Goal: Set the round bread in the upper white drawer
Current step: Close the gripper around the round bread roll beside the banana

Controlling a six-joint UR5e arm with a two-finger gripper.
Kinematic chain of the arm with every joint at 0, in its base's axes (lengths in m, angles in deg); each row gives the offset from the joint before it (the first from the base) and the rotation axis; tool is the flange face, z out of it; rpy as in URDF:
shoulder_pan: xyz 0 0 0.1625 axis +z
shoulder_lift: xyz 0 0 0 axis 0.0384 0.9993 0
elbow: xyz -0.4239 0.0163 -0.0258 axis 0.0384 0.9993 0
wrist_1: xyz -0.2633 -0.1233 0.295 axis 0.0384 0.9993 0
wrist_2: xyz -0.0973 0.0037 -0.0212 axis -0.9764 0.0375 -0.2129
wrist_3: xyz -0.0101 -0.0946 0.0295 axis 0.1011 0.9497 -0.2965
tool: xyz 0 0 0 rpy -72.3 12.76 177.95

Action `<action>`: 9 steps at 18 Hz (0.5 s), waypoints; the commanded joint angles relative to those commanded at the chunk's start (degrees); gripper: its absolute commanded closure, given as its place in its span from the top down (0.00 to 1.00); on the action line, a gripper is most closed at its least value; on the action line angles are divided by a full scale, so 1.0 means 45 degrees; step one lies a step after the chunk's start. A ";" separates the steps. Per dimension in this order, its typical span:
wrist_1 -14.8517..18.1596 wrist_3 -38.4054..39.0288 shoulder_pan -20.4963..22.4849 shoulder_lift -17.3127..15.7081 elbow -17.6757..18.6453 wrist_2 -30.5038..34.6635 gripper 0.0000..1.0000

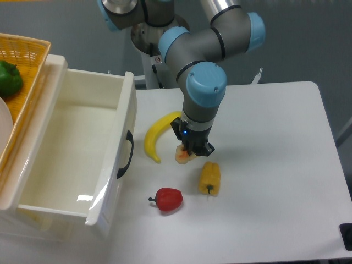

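Note:
The round bread (181, 157) is a small pale tan bun on the white table, just right of the banana. Only its lower left part shows, because the gripper (191, 152) hides the rest. The dark fingers are at the bread, and I cannot tell whether they are closed on it. The upper white drawer (125, 110) stands pulled out at the left, with its black handle (128, 154) facing the bread. Its inside holds nothing.
A yellow banana (157, 135) lies between the drawer and the bread. A yellow bell pepper (209, 178) and a red pepper (168, 199) lie in front of the gripper. A wicker basket (27, 55) holding a green pepper (8, 77) sits at the far left.

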 joint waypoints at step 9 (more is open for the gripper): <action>0.0019 0.0137 0.0000 -0.0039 -0.0156 0.0000 0.00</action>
